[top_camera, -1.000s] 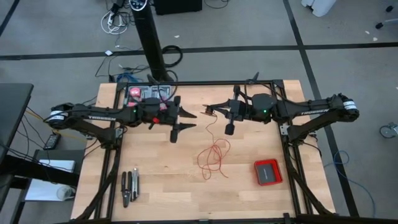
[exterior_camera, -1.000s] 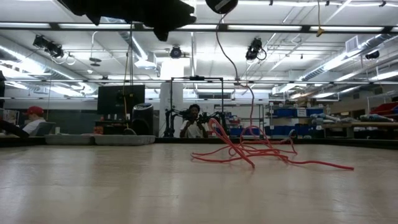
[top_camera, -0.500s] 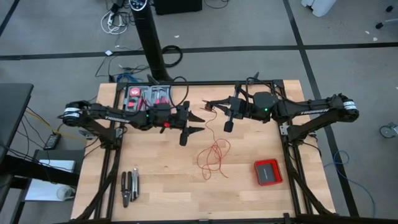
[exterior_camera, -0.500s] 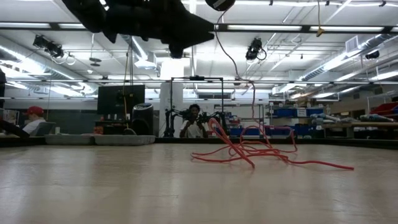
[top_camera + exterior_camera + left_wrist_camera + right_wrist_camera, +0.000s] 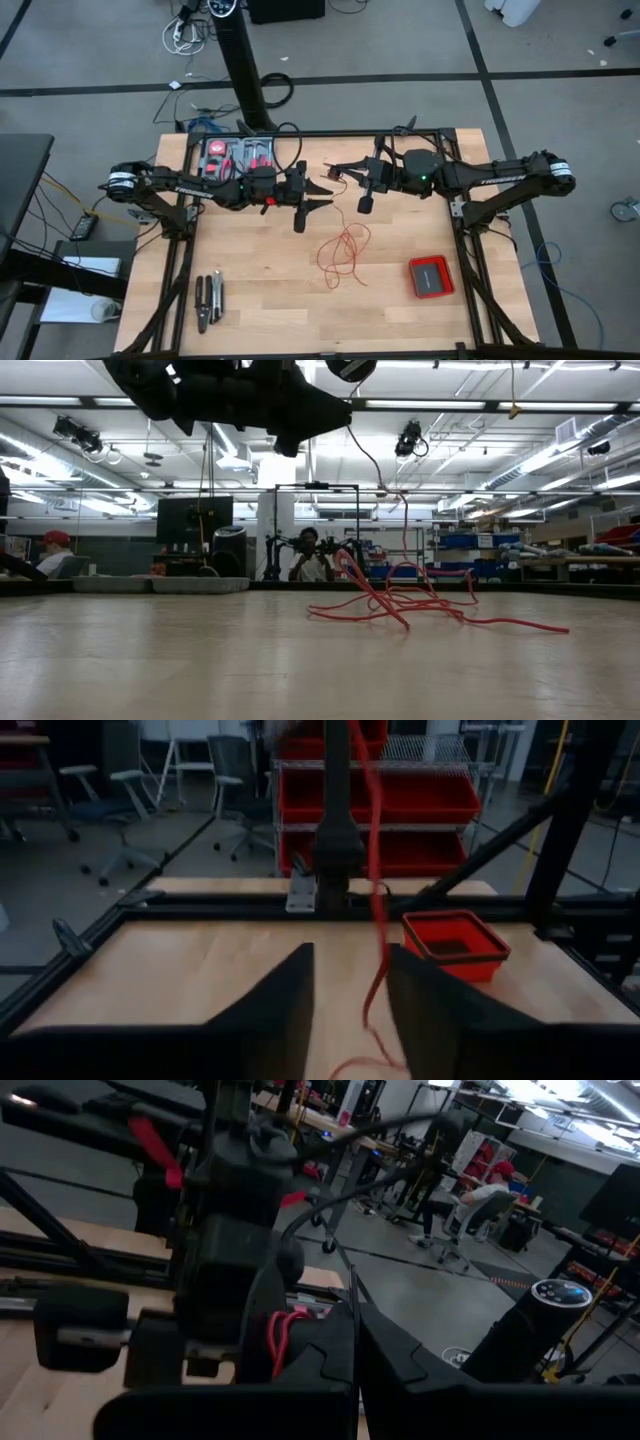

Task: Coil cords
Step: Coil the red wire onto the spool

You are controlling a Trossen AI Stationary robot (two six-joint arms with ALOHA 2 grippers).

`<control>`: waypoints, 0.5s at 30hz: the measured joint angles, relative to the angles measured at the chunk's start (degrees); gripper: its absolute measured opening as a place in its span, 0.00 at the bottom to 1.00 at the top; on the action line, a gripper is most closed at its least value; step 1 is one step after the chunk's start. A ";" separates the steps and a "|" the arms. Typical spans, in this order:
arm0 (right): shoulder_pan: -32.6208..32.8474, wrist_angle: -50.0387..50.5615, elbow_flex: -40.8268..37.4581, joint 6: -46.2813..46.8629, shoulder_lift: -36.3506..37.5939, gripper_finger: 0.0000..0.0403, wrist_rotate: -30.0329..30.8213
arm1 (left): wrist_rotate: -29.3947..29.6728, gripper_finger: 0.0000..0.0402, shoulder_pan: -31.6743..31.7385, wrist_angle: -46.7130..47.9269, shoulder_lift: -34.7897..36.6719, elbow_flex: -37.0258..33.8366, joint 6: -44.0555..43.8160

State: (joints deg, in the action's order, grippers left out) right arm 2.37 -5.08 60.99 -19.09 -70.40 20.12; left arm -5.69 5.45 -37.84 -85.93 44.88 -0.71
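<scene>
- At the table's left edge a pair of pliers (image 5: 209, 301) lay on the wood, well away from the work, and a tray of red and black tools (image 5: 238, 153) sat at the back left.
- The left gripper (image 5: 318, 195) hung above the table just left of centre, its two fingers apart with a clear gap between them, pointing toward the other arm.
- In the left wrist view the red wire (image 5: 375, 890) ran down through that gap without visibly touching either finger (image 5: 283, 1000), so nothing was gripped there yet.
- Judged from this, the step in hand was closing on the hanging strand. It would go best with the strand centred between the fingers and the closing slow, since so thin a wire could slip out sideways.
- The wire's loose part lay as squiggly loops (image 5: 343, 252) on the wood below and between the two grippers, with one strand rising to the right gripper.
- The right gripper (image 5: 340, 176) was held just right of the left one, fingers closed on the upper end of the wire; in its wrist view a small bunch of red turns (image 5: 283, 1342) showed beside the shut fingers (image 5: 330, 1370).
- A steady hold on the right would keep the strand taut and upright for the left to catch.
- A flat red box (image 5: 431, 276) sat on the table's right, apart from the loops and not involved.
</scene>
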 joint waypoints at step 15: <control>0.35 -0.66 0.00 -0.10 -1.41 0.00 0.87 | 10.81 0.01 1.12 5.98 0.32 0.00 3.33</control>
State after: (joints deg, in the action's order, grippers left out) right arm 2.72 -5.74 60.99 -19.20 -71.81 20.99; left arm 5.12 6.57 -31.86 -85.61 44.88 2.62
